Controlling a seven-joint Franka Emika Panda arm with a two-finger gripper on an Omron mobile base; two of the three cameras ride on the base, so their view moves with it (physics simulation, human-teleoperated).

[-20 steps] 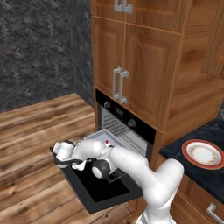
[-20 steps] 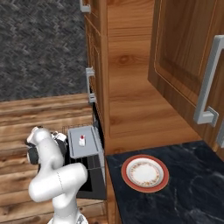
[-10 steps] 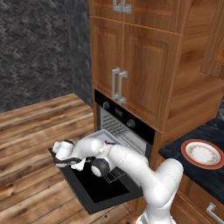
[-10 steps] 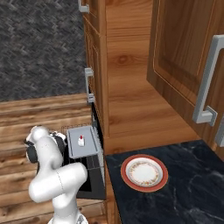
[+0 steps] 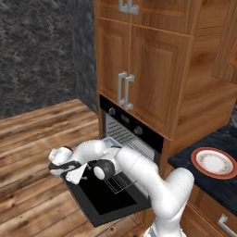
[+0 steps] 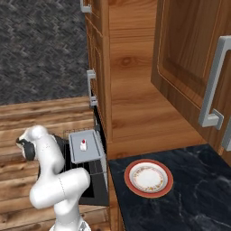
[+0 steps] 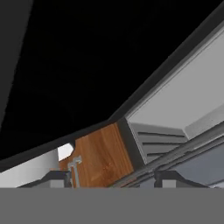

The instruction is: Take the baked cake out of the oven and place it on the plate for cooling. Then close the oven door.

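Your cake (image 6: 83, 145) sits upright on the grey tray (image 6: 87, 153), toward the tray's far half, red dot on top. The tray rests on a wire rack (image 5: 116, 178) that is pulled out over the open oven door (image 5: 102, 199). The door lies flat, its dark glass facing up, in front of the black oven (image 5: 131, 132) with its row of round knobs.

In the left base view you see the arm bent low across the door, with the hand (image 5: 74, 173) down at the door's outer left edge, close to the rack's front. It is well apart from the cake and holds nothing you can see. In the hand view the two dark fingertips (image 7: 54, 178) stand far apart at the bottom, with a strip of wooden cabinet and grey oven parts between them, so the hand looks apart; black surface covers most of that view, and a pale grey panel runs along its right side.

The plate (image 6: 149, 177) lies bare on the dark marble table (image 6: 194, 198), to the right of the oven and well apart from the tray. Wooden cabinets (image 5: 148, 60) with silver handles rise above the oven.
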